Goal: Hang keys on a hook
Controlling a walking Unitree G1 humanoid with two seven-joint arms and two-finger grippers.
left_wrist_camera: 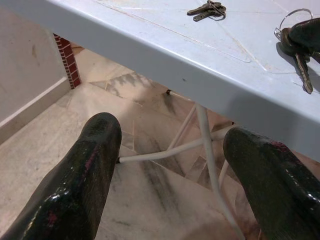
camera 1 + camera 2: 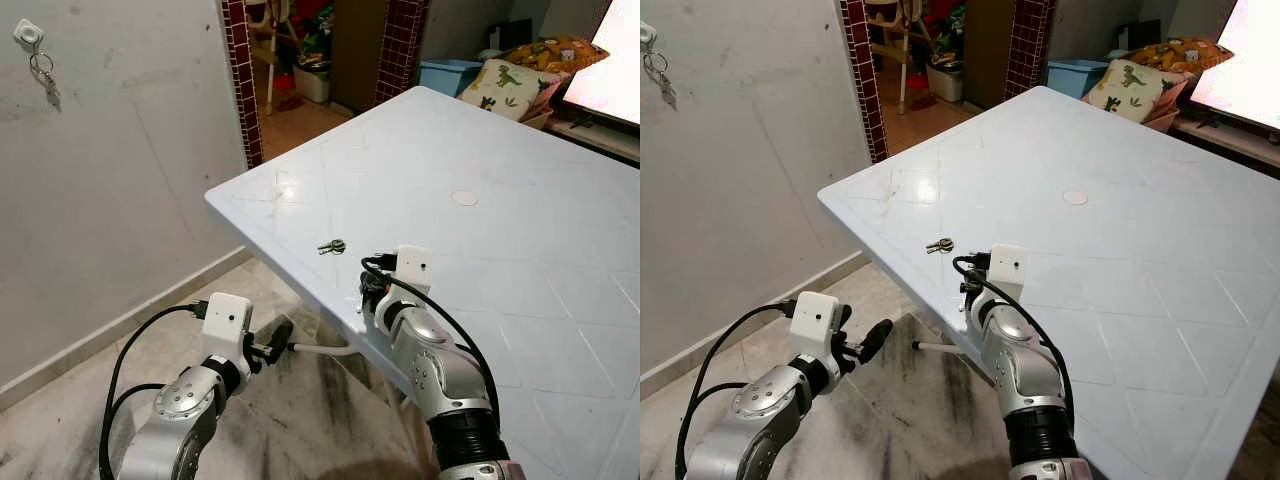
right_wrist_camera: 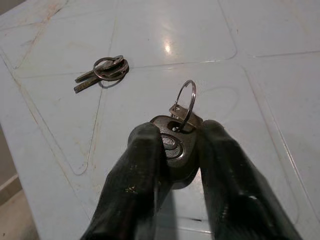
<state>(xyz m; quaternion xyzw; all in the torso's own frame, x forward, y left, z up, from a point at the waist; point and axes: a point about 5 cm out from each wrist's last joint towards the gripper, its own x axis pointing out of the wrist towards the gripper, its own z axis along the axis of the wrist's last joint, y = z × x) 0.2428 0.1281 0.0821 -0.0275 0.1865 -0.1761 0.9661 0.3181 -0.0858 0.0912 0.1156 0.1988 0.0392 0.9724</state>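
My right gripper point(image 3: 176, 131) is shut on a black-headed key point(image 3: 174, 145) with a steel ring point(image 3: 186, 102), just above the white table point(image 2: 500, 150) near its front edge. The same held key point(image 1: 299, 47) hangs over the tabletop in the left wrist view. A second bunch of keys point(image 2: 331, 246) lies flat on the table a little beyond it. High on the grey wall at the left is a white hook point(image 2: 29, 34) with a set of keys point(image 2: 47, 84) hanging from it. My left gripper point(image 2: 276, 342) is open, below the table's edge, holding nothing.
White table legs point(image 1: 205, 135) cross under the tabletop ahead of the left gripper. A brick-edged doorway point(image 2: 240, 80) opens beyond the wall. A blue bin point(image 2: 447, 74), a dinosaur cushion point(image 2: 510, 86) and a bright screen point(image 2: 612, 70) stand past the table's far side. The floor is marble.
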